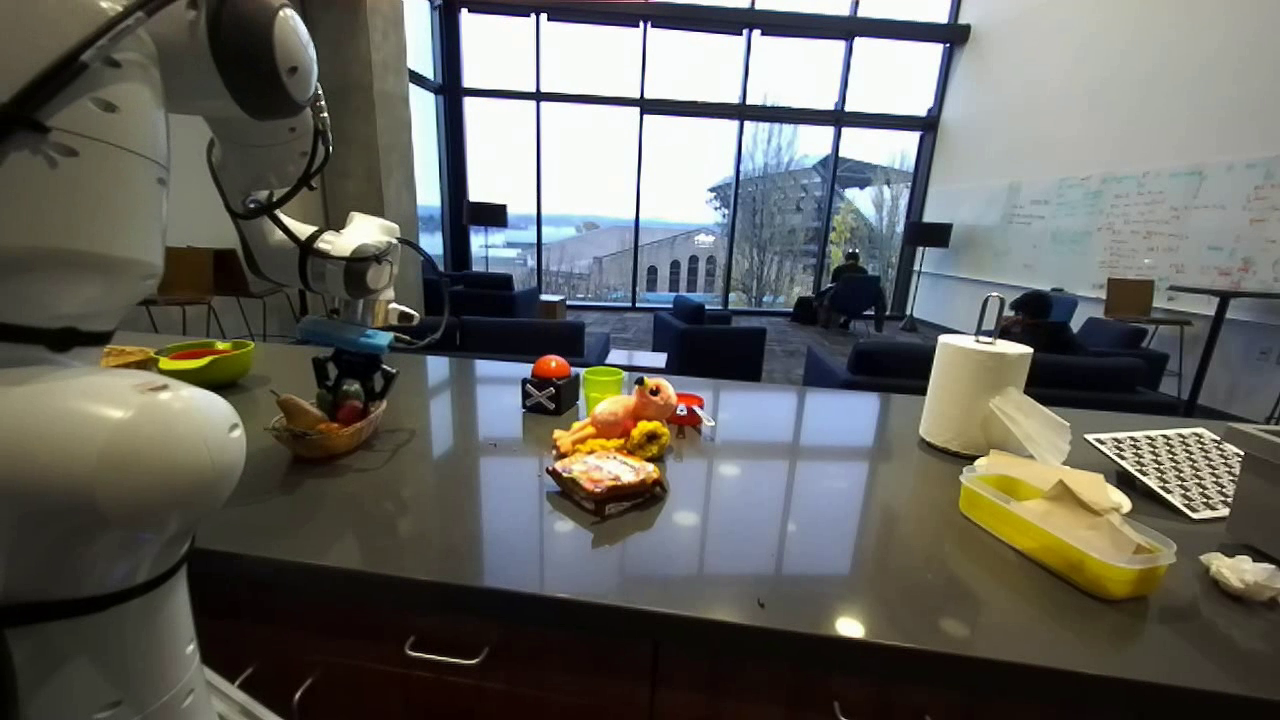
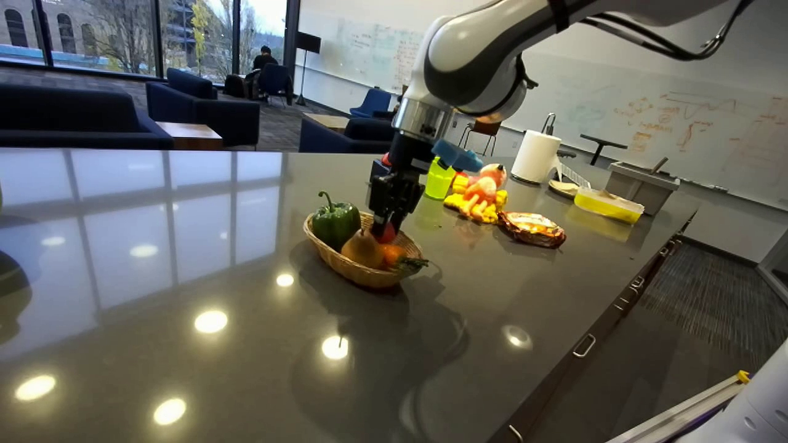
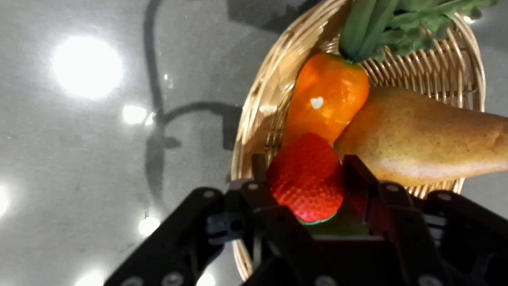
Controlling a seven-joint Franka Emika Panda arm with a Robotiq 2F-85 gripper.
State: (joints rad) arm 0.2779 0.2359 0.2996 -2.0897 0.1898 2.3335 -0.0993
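Observation:
A red strawberry point(image 3: 307, 176) sits between the black fingers of my gripper point(image 3: 303, 171), with a finger against each side of it in the wrist view. The gripper point(image 2: 388, 224) is low over a wicker basket point(image 2: 326, 255), its fingertips down inside the rim. Just ahead of the strawberry lies an orange vegetable point(image 3: 329, 95) with a green leafy top point(image 3: 412, 29). A brown pear point(image 3: 428, 135) rests beside the right finger. The green pepper point(image 2: 335, 221) fills the basket's far end in an exterior view; the gripper mostly hides it in the wrist view.
On the grey counter point(image 1: 760, 540) are a pink plush toy point(image 1: 635, 408), a shiny snack packet point(image 1: 607, 478), a green cup point(image 1: 602, 383) and a red-topped black box point(image 1: 550, 392). Farther along stand a paper towel roll point(image 1: 970, 390) and a yellow container point(image 1: 1060, 540). A green bowl point(image 1: 215, 368) is behind the basket.

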